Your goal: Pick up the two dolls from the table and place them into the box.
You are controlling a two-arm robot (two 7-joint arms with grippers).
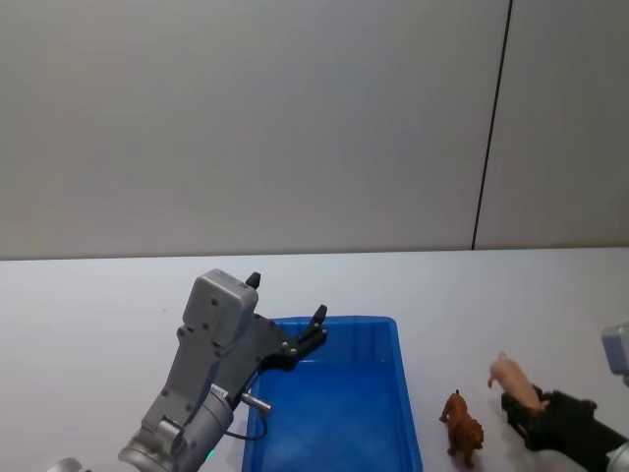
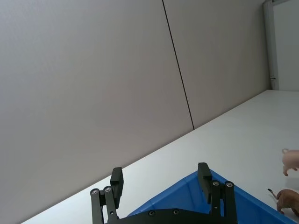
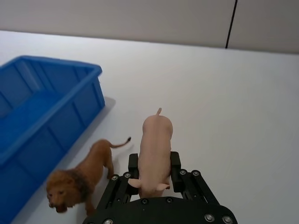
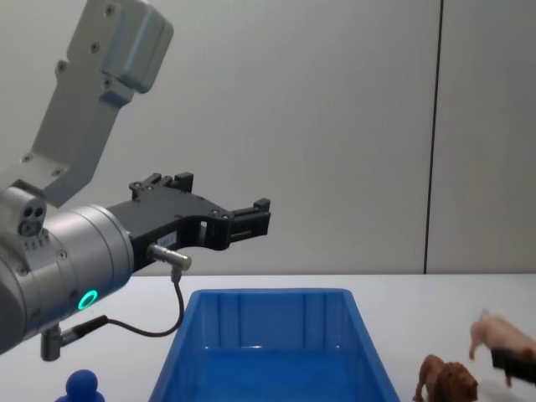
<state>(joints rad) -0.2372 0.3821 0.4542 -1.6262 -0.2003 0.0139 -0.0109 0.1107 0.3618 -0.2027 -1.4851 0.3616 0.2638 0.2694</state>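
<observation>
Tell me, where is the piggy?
In the head view the pig is on the right, held by the right gripper, beside the lion, right of the box.

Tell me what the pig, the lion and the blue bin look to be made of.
Pig, clamped in the right gripper: likely moulded plastic, smooth pale pink. Lion: likely hard plastic, matte brown paint, sculpted mane. Blue bin: rigid plastic, smooth, moulded ribs and thick rim. Left gripper hovers open above it.

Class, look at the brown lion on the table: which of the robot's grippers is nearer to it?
Right. The right gripper, shut on the pig, sits just beside the lion; the left gripper hangs open above the box, at its far-left corner.
</observation>
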